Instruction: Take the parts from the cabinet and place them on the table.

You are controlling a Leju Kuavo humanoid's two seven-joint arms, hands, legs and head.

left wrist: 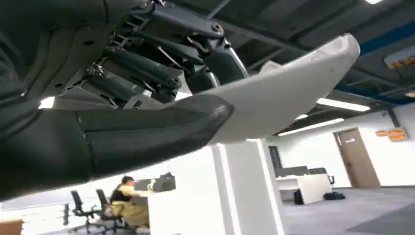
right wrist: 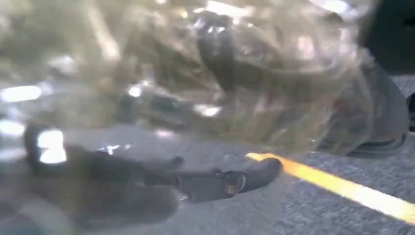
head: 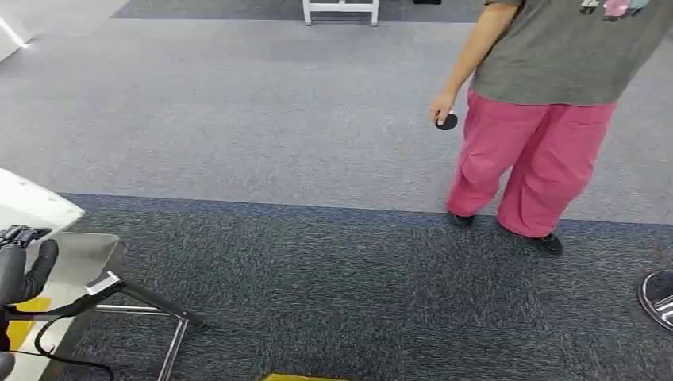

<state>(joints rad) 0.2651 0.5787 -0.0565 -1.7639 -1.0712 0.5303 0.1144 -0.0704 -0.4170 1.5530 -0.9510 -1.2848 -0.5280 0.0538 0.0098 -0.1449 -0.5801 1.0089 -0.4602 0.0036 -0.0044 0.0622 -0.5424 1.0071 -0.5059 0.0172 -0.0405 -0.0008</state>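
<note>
At the lower left edge of the head view my left hand (head: 20,266) is raised and grips a flat white part (head: 32,205). The left wrist view shows the thumb (left wrist: 147,132) under that white part (left wrist: 293,88) and the dark fingers over it, with the part sticking out toward the ceiling. In the blurred right wrist view my right hand (right wrist: 161,181) holds a crumpled clear plastic bag (right wrist: 235,83) low above the carpet; what the bag contains cannot be made out.
A person in pink trousers (head: 540,151) stands on the carpet ahead right, holding a small black disc (head: 447,121). A silvery metal stand (head: 87,258) with thin legs is below my left hand. A chrome base (head: 659,298) sits at the right edge. A yellow floor line (right wrist: 342,188) runs beneath the bag.
</note>
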